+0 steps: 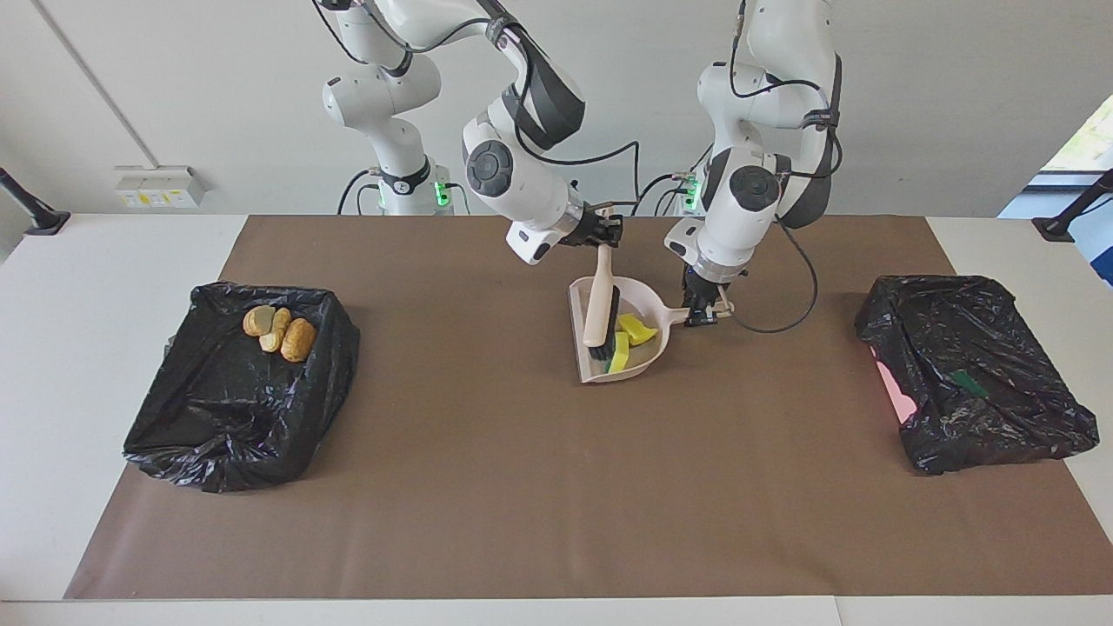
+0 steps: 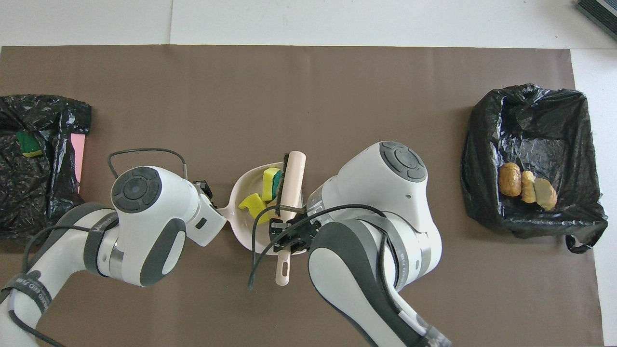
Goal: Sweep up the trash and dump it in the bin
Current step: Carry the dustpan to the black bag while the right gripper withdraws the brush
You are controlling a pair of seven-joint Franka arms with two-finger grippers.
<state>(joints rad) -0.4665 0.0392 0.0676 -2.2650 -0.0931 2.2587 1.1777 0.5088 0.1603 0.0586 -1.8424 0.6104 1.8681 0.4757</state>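
Midway along the surface (image 1: pixel 487 487), the pale pink dustpan (image 1: pixel 645 348) rests with its open mouth toward the right arm's end and its handle toward the left arm's end. Left hand (image 1: pixel 703 315) is clenched on that handle. Right hand (image 1: pixel 606 233) is clenched on the hand brush (image 1: pixel 598 313), whose long axis runs across the pan's mouth, bristles turned into the pan.

Two yellow sponges (image 1: pixel 633 335) lie inside the pan, just beside the bristles; the beige chunk is not visible and may be hidden by the brush. Three pastries (image 1: pixel 280 331) already sit in the black-lined bin (image 1: pixel 230 417) at the right arm's end. A second bin (image 1: pixel 974 382) at the left arm's end holds a green scrap (image 2: pixel 27 144).

Judgement: sweeping appears complete; dumping is next. The second bin lies out from the pan's handle end, on the left arm's own end, so the left arm is best placed to carry it there.
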